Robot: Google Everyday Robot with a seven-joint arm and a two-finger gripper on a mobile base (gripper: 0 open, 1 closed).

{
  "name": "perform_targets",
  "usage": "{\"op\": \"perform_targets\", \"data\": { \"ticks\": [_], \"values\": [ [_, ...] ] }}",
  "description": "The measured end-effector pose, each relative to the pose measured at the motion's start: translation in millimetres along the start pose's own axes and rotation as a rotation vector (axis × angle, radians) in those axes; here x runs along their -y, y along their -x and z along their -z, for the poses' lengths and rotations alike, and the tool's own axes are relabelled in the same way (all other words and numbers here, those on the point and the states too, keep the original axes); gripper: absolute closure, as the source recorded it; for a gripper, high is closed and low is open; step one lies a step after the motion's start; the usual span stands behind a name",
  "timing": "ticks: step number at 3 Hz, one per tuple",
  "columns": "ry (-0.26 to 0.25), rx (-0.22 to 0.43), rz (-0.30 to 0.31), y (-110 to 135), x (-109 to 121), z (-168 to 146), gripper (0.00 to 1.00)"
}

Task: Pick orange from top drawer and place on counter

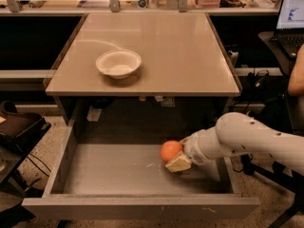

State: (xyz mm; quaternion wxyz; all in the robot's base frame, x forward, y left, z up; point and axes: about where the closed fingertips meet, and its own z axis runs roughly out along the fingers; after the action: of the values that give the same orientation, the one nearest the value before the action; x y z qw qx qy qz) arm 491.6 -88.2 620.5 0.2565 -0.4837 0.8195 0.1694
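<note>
The orange [170,150] is a small round fruit inside the open top drawer [114,172], at its right side. My gripper [177,156] reaches in from the right on a white arm and its cream-coloured fingers [178,164] are shut on the orange, one below it and one behind it. The orange sits slightly above the grey drawer bottom. The beige counter [166,51] lies above and behind the drawer.
A white bowl [118,63] stands on the counter's left part. The drawer's front panel [142,208] and low side walls enclose the gripper. A laptop [290,13] and a person's arm [297,72] are at the right. A dark bin [21,125] is at the left.
</note>
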Motion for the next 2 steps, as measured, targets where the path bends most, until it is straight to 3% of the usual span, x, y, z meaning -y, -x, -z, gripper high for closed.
{"op": "perform_targets", "data": {
  "ticks": [1,2],
  "values": [
    [-0.127,-0.019,0.004,31.3,13.1,65.9,1.00],
    [-0.252,-0.016,0.009,86.0,26.0,154.6,1.00]
  ]
}}
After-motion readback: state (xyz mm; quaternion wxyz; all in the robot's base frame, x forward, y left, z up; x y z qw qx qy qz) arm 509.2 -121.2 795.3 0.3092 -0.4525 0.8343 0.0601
